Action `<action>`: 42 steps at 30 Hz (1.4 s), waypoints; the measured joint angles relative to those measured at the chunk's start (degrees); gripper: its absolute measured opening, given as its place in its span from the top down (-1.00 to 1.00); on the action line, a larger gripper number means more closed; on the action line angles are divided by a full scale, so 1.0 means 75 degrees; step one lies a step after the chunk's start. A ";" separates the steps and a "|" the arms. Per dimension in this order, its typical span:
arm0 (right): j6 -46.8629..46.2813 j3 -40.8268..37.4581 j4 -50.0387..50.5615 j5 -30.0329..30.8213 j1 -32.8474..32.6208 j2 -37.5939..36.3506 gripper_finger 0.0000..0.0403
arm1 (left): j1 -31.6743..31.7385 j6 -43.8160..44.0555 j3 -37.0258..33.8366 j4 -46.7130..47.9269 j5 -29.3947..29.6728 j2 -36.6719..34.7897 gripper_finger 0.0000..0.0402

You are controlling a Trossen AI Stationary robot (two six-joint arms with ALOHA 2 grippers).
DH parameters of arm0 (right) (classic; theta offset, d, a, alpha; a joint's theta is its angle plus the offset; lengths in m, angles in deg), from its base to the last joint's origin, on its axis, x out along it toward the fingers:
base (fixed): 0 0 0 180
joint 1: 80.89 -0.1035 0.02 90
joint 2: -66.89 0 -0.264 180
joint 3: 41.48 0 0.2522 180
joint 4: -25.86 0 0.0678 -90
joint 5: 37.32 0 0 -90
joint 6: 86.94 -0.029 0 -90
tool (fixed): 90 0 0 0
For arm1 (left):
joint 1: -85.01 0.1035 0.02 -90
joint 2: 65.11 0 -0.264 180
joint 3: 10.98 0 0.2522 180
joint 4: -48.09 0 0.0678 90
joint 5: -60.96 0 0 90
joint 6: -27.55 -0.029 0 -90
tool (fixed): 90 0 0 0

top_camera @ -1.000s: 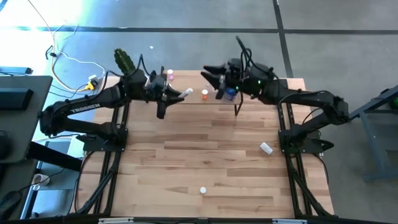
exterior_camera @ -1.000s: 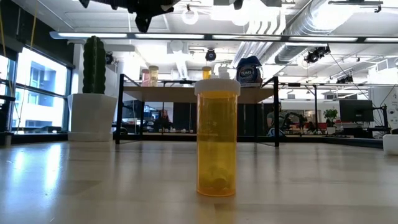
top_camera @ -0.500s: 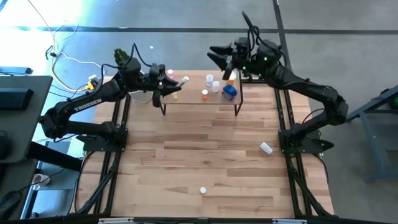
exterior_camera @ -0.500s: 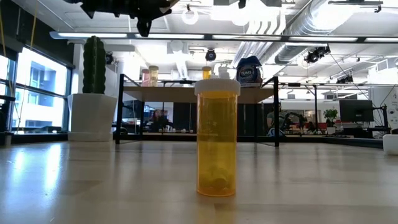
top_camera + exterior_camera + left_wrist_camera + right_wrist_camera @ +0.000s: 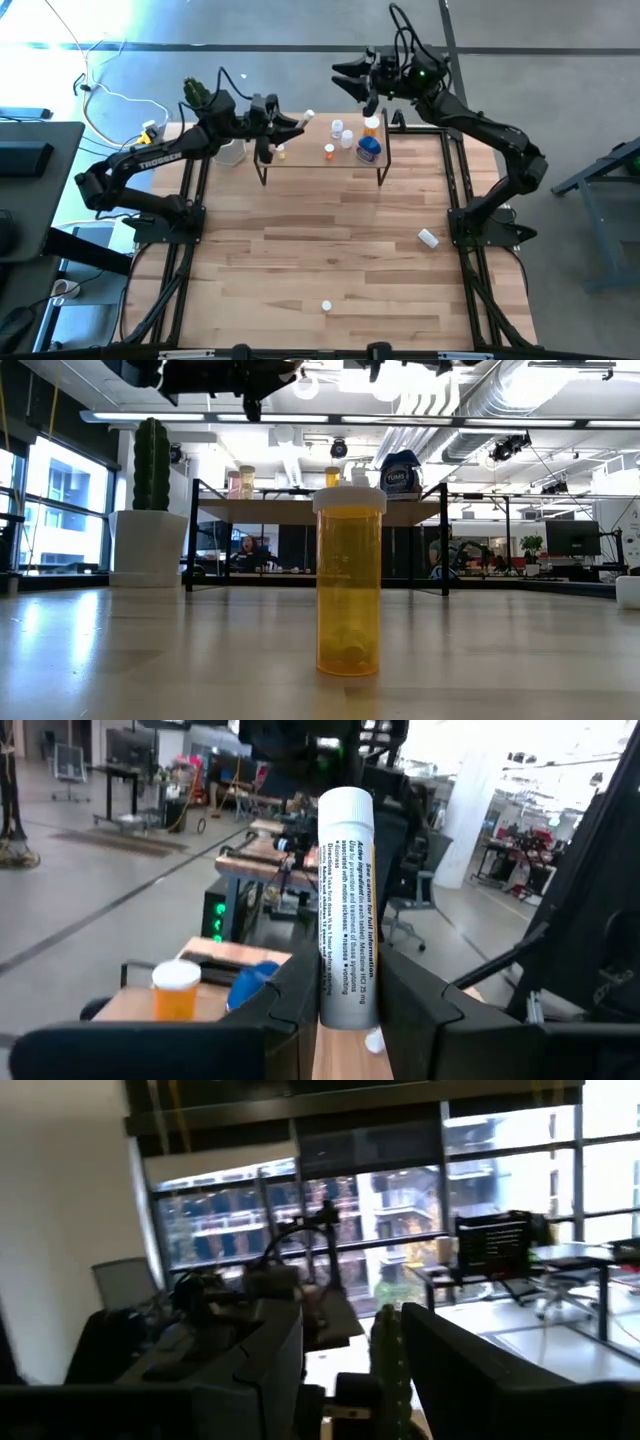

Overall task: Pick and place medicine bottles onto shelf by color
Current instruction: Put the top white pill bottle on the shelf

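Right now your left claw (image 5: 292, 124) is hanging above the left end of the shelf (image 5: 300, 161), and its fingers are clamping a white bottle (image 5: 346, 910) by the lower body, so the bottle is standing upright between them with its printed label facing the wrist camera. From above, that bottle's white tip (image 5: 309, 115) is poking out just past the claw, toward the middle of the shelf. Beyond the left claw, an orange bottle (image 5: 176, 991) and the squat blue bottle (image 5: 254, 988) are sitting on the shelf, close together.

Your right claw (image 5: 352, 78) is hovering high beyond the shelf's far edge, well apart from every bottle, and its fingers are standing apart with nothing between them. Below it and nearer to you, a small orange bottle (image 5: 329, 152), two white-capped ones (image 5: 337, 127) and the blue bottle (image 5: 368, 149) are grouping on the right half of the shelf.

Out on the bench (image 5: 330, 255), a white bottle (image 5: 428, 238) is lying on its side well in front of the right claw, and a tall orange bottle (image 5: 349, 580) is standing near the front edge. The cactus (image 5: 199, 96) is sitting just behind your left arm.
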 joint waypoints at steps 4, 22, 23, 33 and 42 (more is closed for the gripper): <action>0.0093 0.0268 0.0004 -0.0669 -0.0013 0.0288 0.19 | 0.0000 0.0225 0.0000 -0.0621 0.0005 0.0171 0.63; 0.0344 0.0369 0.0369 -0.1467 -0.0473 0.0707 0.19 | -0.0527 0.0496 0.0000 -0.2373 0.1046 0.0308 0.63; 0.0424 0.0369 0.0364 -0.1465 -0.0550 0.0707 0.19 | -0.0577 0.0498 0.0000 -0.2369 0.1175 0.0308 0.63; 0.0752 0.0369 0.0416 -0.0829 -0.0888 0.0707 0.19 | -0.0942 0.0300 0.0000 -0.2379 0.1532 0.0308 0.63; 0.1315 0.0369 0.0665 -0.0379 -0.1339 0.0707 0.19 | -0.1058 0.0233 0.0000 -0.2374 0.1867 0.0308 0.63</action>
